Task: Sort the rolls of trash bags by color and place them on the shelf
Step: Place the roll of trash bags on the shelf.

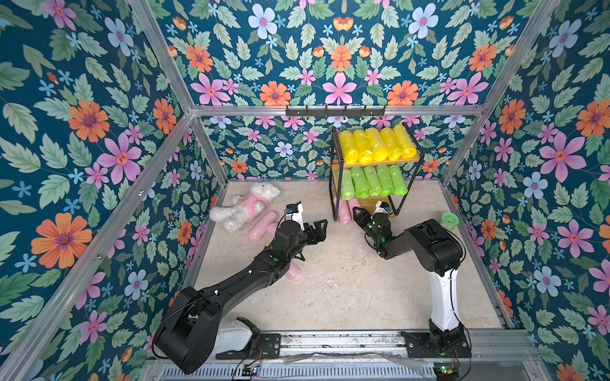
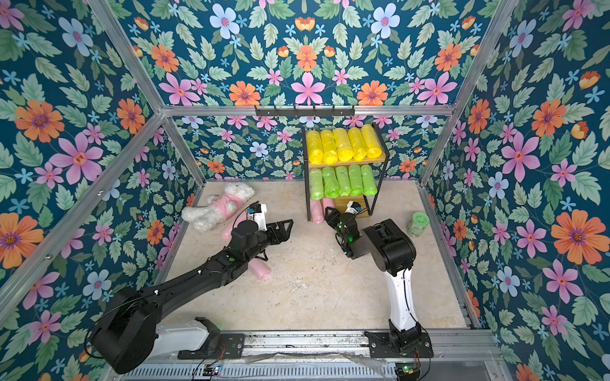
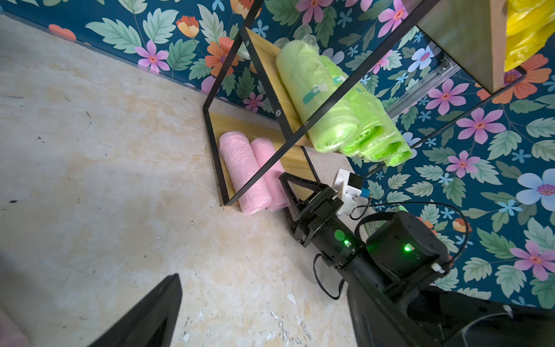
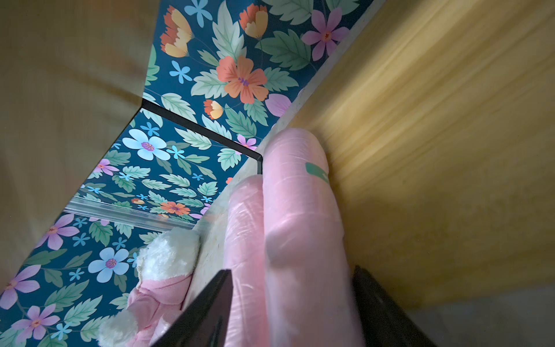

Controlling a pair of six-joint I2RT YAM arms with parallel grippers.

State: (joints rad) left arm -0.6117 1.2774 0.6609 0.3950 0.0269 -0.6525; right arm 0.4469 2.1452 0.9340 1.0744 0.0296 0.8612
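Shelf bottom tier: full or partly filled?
Partly filled: two pink rolls lie side by side on its bottom board, bare wood beside them; other pink rolls lie on the table.

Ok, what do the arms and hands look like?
Left arm and right arm: mostly black, white link near the base, white camera block at the wrist. Left hand and right hand: black triangular open-frame fingers. Green joint lights, thin black external cables.

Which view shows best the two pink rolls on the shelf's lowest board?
The left wrist view: both pink rolls lie side by side, nearly whole. Both top views show only their ends below the green rolls. The right wrist view crops them, very close.
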